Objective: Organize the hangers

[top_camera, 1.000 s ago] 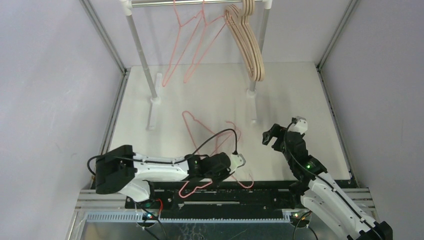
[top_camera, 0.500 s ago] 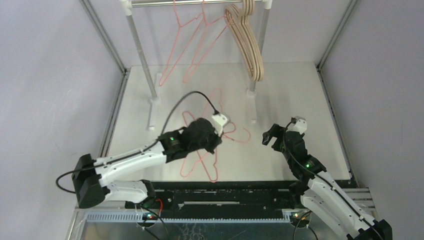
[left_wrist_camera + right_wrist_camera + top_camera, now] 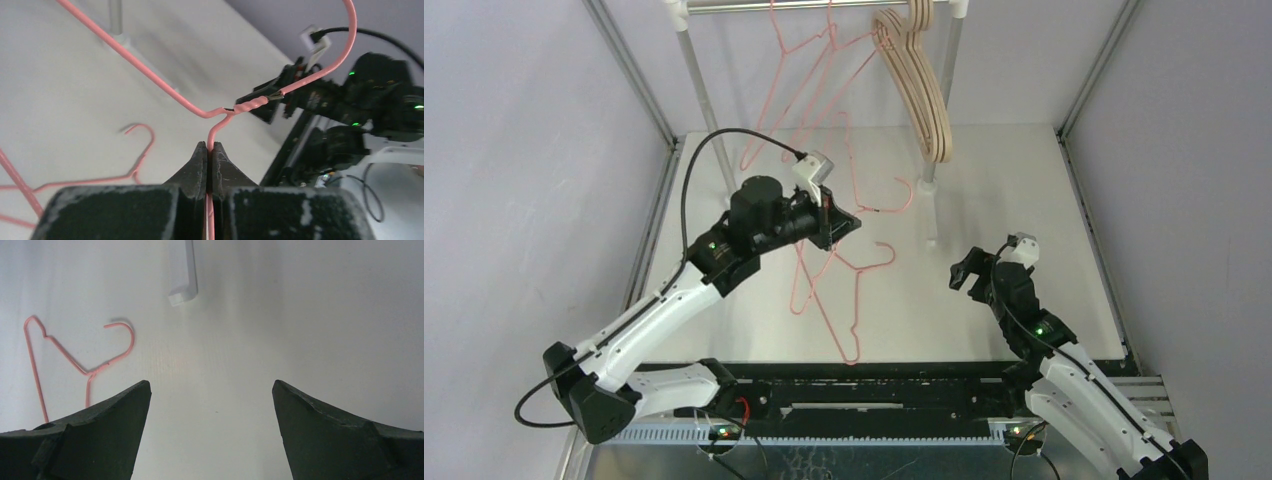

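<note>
Pink wire first, at the left: one thin hanger (image 3: 248, 105) pinched between the shut fingers of the left gripper (image 3: 207, 150), gripped on a shoulder just below its twisted neck, lifted clear of the table (image 3: 1024, 180) and carried mid-air short of the rail (image 3: 754, 5), hook pointing right in the top view; not yet hung. Just right of that and lower, flat on the table, another pink wire hanger (image 3: 861, 270), touched by nothing; seemingly the only one lying loose, though hard to count with wires crossing. Farther back, on the rail, two pink wire hangers (image 3: 807, 75) hanging side by side; right of them a tight bunch of beige wooden hangers (image 3: 929, 110); sorted by kind, so probably the greater part done. Far right, the right gripper (image 3: 210, 385) spread wide, holding nothing, hovering low over bare table near the white foot (image 3: 181, 275) of the stand. Left to do, by the look of it: hooking the carried hanger beside its pink fellows, then fetching the one on the table.
</note>
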{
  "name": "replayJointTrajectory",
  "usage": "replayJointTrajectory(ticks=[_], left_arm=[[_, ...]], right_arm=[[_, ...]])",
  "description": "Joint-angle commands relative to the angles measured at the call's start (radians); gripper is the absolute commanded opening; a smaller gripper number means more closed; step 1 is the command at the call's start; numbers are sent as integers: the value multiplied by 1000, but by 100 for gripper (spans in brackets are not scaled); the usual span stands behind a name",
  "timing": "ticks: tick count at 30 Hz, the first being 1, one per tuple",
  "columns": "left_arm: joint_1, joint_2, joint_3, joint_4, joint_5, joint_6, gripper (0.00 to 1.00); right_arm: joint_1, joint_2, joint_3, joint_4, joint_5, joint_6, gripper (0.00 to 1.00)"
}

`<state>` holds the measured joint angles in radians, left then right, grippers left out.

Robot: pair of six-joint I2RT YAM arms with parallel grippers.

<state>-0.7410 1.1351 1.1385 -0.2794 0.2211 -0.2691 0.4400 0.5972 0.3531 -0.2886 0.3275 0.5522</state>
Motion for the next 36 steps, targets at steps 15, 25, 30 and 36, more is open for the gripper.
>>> replayJointTrajectory(ticks=[15,25,30,36], left_arm=[[124,144,284,377,477,-350,0],[219,328,448,558,508,-526,0],[238,462,584,614,501,-615,0],[273,536,656,673,484,-704,0]], right_arm=[[-11,-8,72,5,23,-16,100],[-40,14,122,-11,25,-52,100],[-56,16,141,-22,25,-61,100],[-72,16,149,-34,25,-73,100]])
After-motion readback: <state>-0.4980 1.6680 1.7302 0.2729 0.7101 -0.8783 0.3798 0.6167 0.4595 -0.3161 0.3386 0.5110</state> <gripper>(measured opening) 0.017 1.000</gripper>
